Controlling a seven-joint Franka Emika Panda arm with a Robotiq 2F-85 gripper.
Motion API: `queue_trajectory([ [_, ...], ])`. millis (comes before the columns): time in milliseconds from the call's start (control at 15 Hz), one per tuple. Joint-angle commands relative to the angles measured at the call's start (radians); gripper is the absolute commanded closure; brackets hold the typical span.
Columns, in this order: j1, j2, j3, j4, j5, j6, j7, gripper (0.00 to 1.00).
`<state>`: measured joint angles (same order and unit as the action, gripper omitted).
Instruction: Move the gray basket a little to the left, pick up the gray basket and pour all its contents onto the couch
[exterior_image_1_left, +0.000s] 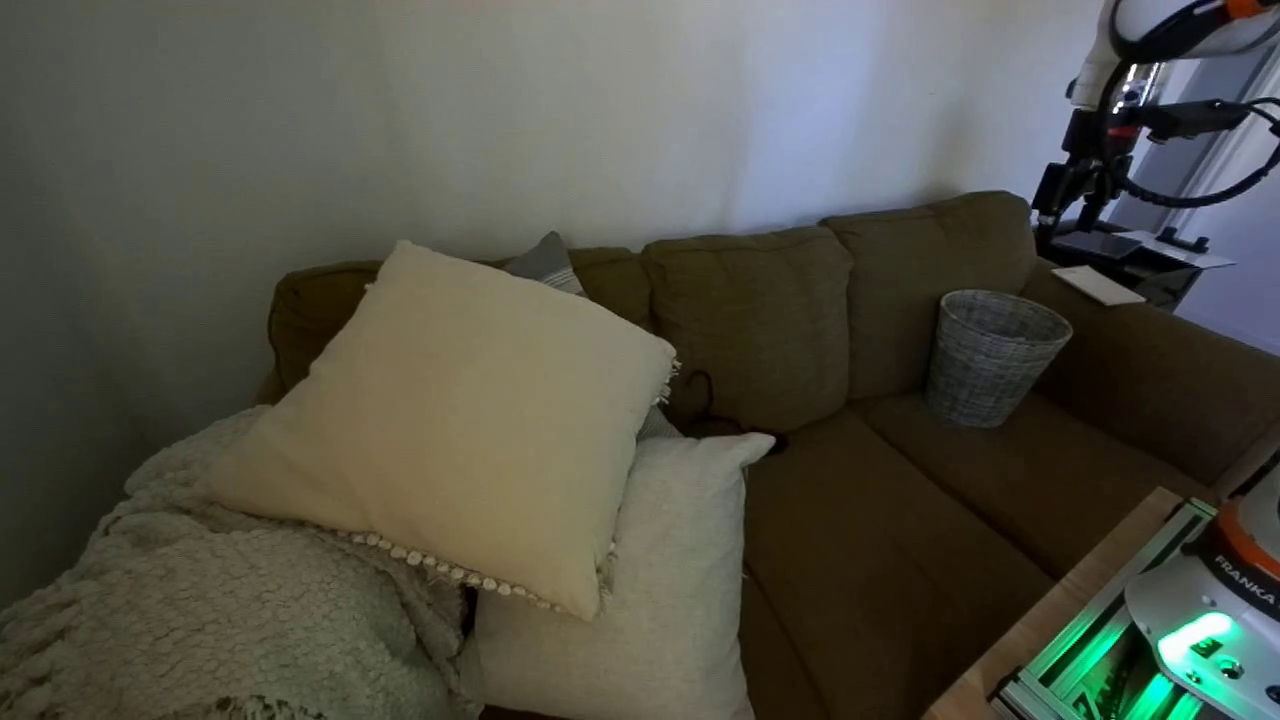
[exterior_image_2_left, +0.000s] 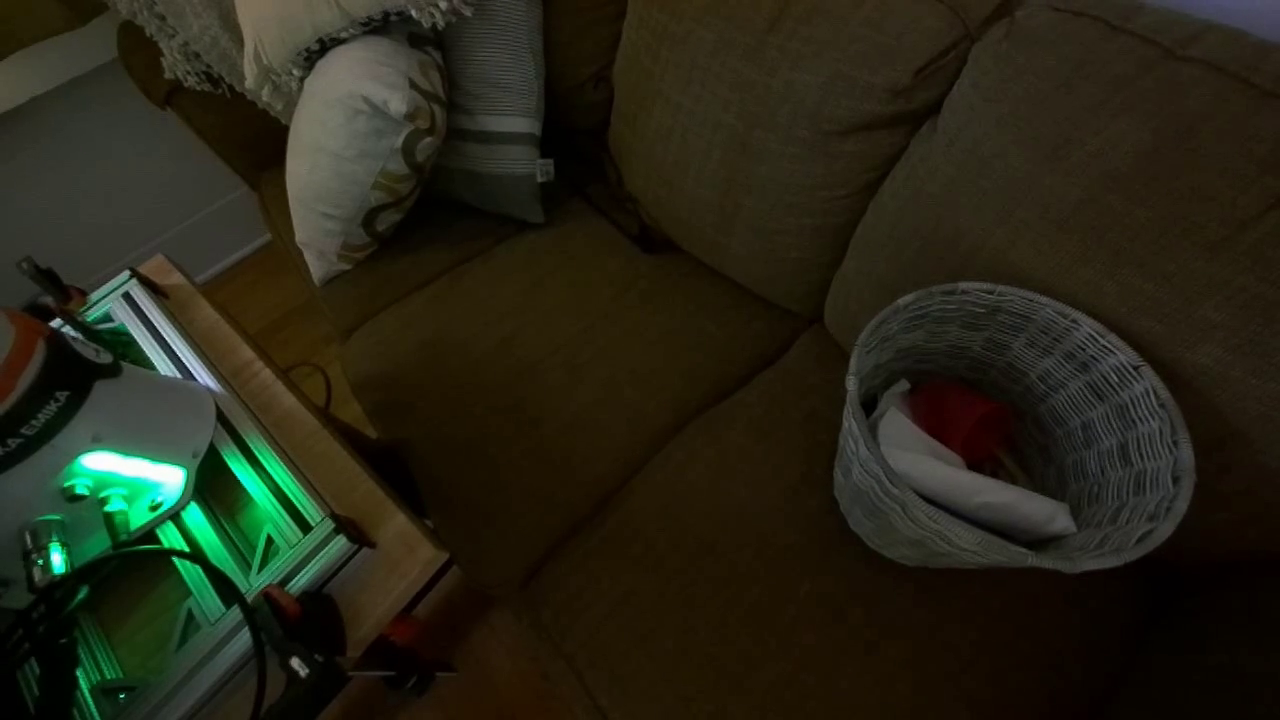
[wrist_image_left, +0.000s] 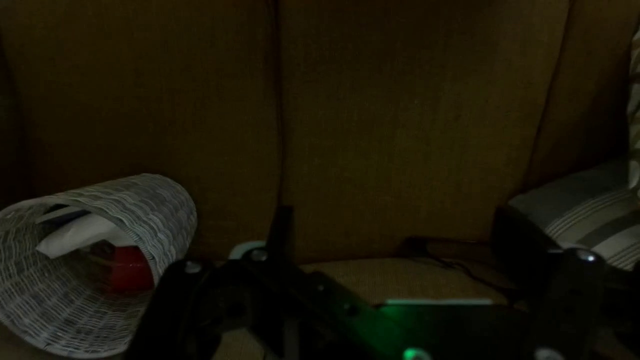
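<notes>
Hand (wrist_image_left: 392, 220) spread wide, holding nothing. Gray basket (exterior_image_1_left: 988, 365) stands on the couch (exterior_image_1_left: 860, 540), contents (exterior_image_2_left: 975, 495) inside. We judge: straddle a bare stretch of rim (exterior_image_2_left: 1000, 294) squarely, then slide left slowly, lest it tip, before lifting.

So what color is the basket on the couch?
The basket is gray, with a woven pattern; it shows best in an exterior view.

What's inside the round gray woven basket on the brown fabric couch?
The basket holds a white cloth-like piece and a red item of unclear kind. What lies beneath is covered; a dark patch inside, in the wrist view, is too dim to identify.
</notes>
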<state>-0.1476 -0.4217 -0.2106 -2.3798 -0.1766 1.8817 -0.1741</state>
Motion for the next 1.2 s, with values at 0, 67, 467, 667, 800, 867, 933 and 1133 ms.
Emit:
queue_trajectory([
  [0, -0.003, -0.002, 0.015, 0.000, 0.003, -0.001, 0.003, 0.00],
  [67, -0.001, -0.003, 0.020, 0.000, 0.003, -0.002, 0.007, 0.00],
  [467, -0.084, 0.126, -0.196, 0.154, 0.154, 0.172, -0.139, 0.00],
  [667, -0.118, 0.277, -0.272, 0.304, 0.194, 0.204, -0.209, 0.00],
  [800, -0.136, 0.379, -0.269, 0.402, 0.153, 0.196, -0.239, 0.00],
  [867, -0.138, 0.435, -0.254, 0.452, 0.132, 0.189, -0.255, 0.00],
  [933, -0.145, 0.482, -0.239, 0.499, 0.111, 0.185, -0.262, 0.00],
  [1133, -0.176, 0.665, -0.204, 0.631, 0.106, 0.168, -0.273, 0.00],
])
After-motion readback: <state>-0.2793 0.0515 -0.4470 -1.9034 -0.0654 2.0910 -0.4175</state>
